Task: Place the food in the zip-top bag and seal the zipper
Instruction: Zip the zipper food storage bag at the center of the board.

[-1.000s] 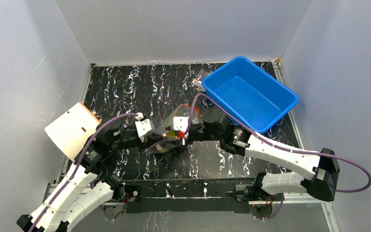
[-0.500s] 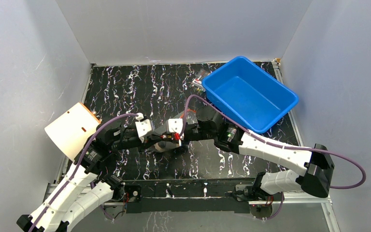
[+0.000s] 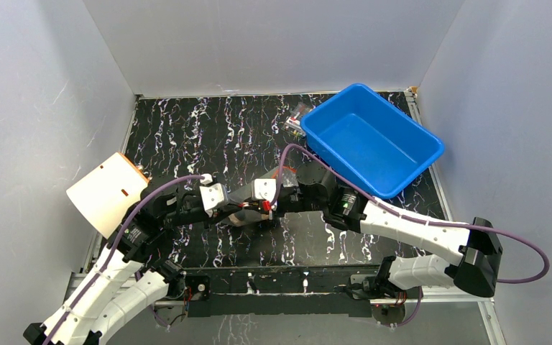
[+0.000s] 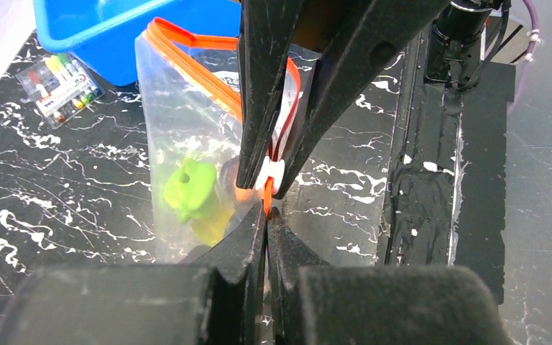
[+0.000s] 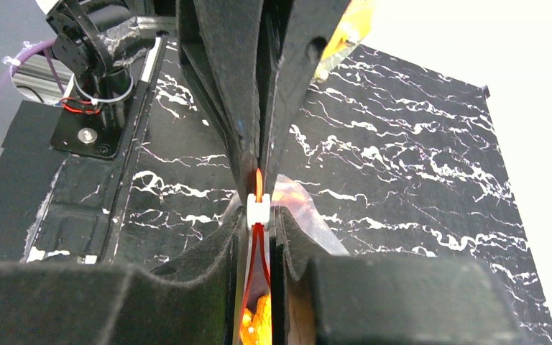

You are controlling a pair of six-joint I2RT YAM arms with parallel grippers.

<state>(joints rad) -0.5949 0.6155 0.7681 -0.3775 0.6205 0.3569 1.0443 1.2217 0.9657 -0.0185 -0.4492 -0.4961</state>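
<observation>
The clear zip-top bag (image 4: 180, 136) hangs between my two grippers at the table's near middle (image 3: 248, 212). Its red-orange zipper (image 4: 208, 68) still gapes at the far end. Green food (image 4: 187, 188) and a yellow piece (image 4: 212, 226) show inside, and orange food (image 5: 255, 323) shows in the right wrist view. My left gripper (image 4: 266, 214) is shut on the zipper's near end. My right gripper (image 5: 259, 215) faces it tip to tip, shut on the zipper at the white slider (image 5: 258, 208). In the top view the left gripper (image 3: 233, 210) and right gripper (image 3: 259, 208) almost touch.
A blue bin (image 3: 431, 147) stands at the back right, also in the left wrist view (image 4: 100, 29). A small clear packet of colourful sticks (image 3: 296, 118) lies at its left corner. A white-and-orange box (image 3: 106, 192) sits at the left edge.
My right gripper has closed on the zipper. The left gripper has stayed in place.
</observation>
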